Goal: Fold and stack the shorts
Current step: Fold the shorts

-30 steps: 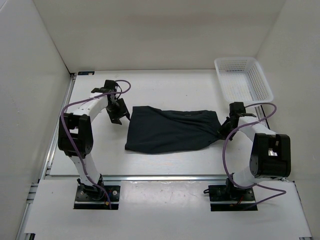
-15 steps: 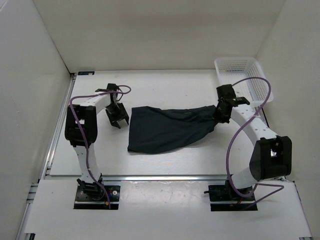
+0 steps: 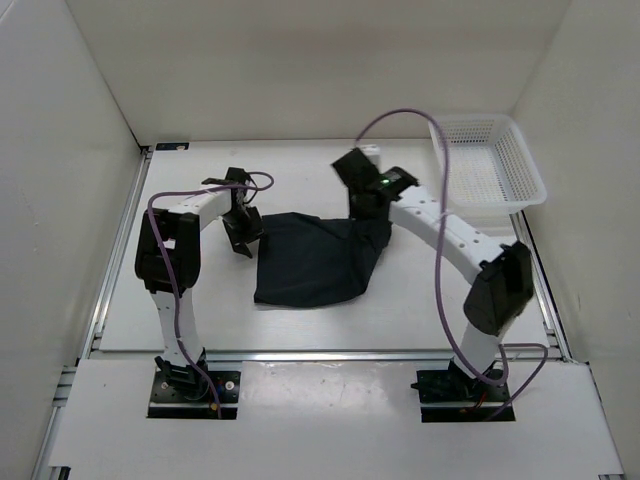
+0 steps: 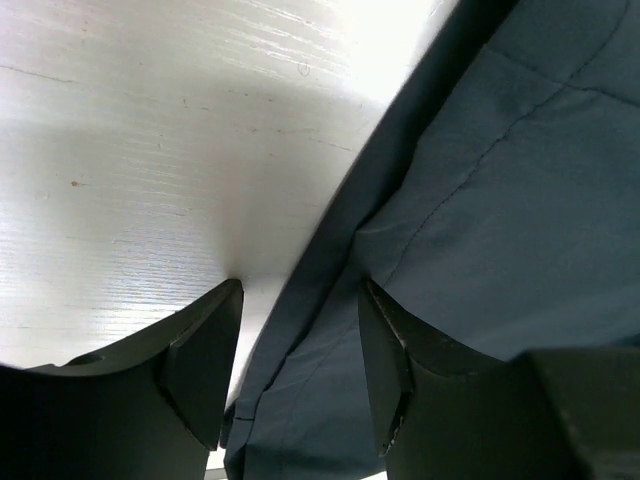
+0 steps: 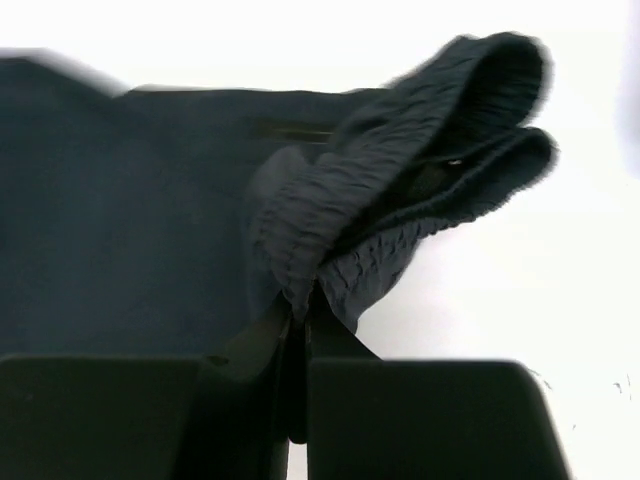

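the shorts (image 3: 310, 265) lay on the table (image 3: 200, 310) about mid-width, dark and rumpled. their near part was flat and their far right corner was lifted off the surface. at their left edge sat the left claw (image 3: 240, 228), low over the table. its wrist view showed the fingers (image 4: 200, 360) apart, with the hem of the shorts running between them, not pinched. farther back, the right claw (image 3: 368, 205) hung over the raised corner. its jaws were together, clamped on the gathered waistband (image 5: 420, 170), which bunched up out of the tips. the basket (image 3: 487, 165) stood at the far right corner of the table, well apart from the shorts.
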Controlling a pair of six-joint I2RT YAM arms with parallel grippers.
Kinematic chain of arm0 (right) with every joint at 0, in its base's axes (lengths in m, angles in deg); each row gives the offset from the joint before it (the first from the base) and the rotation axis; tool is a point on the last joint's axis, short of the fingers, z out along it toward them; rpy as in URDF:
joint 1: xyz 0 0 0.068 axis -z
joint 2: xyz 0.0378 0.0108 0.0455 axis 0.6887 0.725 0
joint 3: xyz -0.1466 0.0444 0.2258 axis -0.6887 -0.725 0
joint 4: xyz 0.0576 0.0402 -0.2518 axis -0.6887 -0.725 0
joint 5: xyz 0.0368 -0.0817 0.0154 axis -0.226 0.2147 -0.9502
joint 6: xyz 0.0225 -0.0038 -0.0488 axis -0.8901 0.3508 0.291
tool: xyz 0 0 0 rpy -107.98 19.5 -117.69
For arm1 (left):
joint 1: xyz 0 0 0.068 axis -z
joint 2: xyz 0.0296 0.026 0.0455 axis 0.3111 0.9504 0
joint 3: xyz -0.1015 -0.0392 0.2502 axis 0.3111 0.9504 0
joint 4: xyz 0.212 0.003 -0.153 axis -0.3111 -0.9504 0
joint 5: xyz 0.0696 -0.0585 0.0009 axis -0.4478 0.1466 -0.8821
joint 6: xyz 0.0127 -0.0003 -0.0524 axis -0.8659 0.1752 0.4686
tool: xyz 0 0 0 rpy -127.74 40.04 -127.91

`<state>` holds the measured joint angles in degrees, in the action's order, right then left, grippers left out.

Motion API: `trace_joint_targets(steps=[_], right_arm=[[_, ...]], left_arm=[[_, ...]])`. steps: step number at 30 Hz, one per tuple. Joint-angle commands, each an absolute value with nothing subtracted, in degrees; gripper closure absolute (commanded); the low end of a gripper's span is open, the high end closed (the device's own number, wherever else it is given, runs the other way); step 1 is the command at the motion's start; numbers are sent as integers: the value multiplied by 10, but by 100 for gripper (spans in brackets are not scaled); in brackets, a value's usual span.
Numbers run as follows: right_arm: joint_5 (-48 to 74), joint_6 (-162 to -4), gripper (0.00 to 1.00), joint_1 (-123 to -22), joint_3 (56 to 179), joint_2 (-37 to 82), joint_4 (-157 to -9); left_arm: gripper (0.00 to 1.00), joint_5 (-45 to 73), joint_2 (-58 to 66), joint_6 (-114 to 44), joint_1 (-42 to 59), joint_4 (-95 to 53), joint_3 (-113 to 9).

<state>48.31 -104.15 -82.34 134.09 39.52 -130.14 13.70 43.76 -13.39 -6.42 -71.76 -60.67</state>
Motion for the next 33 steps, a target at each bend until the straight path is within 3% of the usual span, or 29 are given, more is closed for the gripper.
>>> trace_joint_targets(steps=[1,6,7,9,10,11,16,19,21,24,27,30,31,33], right_arm=[[527,-1017,100,-925,1450,446,-1328],[532,-970,97,-1048,1629,581,-1353],[532,-962,85,-1060,1645,599,-1360],[527,-944,45,-1082,1654,600,-1351],[520,-944,10,-1082,1649,580,-1346],[513,-944,5,-1082,1639,565,-1339],[505,-981,2,-1058,1508,432,-1279],[498,-1026,14,-997,1379,364,-1263],[460,-1065,25,-958,1292,328,-1262],[348,-1089,25,-884,1196,302,-1238],[268,-1100,15,-834,1157,294,-1218],[257,-1100,11,-823,1158,316,-1211],[249,-1100,11,-823,1158,322,-1211],[242,-1094,9,-823,1166,334,-1211]], left_arm=[[39,139,444,-133,-66,-698,-596],[36,139,427,-138,-78,-698,-596],[34,139,419,-143,-86,-698,-589],[27,139,393,-155,-119,-714,-584],[25,139,384,-155,-132,-714,-584],[23,139,370,-163,-142,-721,-584],[21,134,350,-178,-197,-736,-589],[23,128,329,-184,-222,-741,-589],[30,128,314,-191,-223,-747,-589],[40,123,283,-215,-183,-754,-603],[40,131,291,-243,-114,-774,-625],[29,137,323,-261,-67,-780,-639],[20,145,342,-266,-52,-780,-647],[11,152,363,-274,-39,-780,-664]])
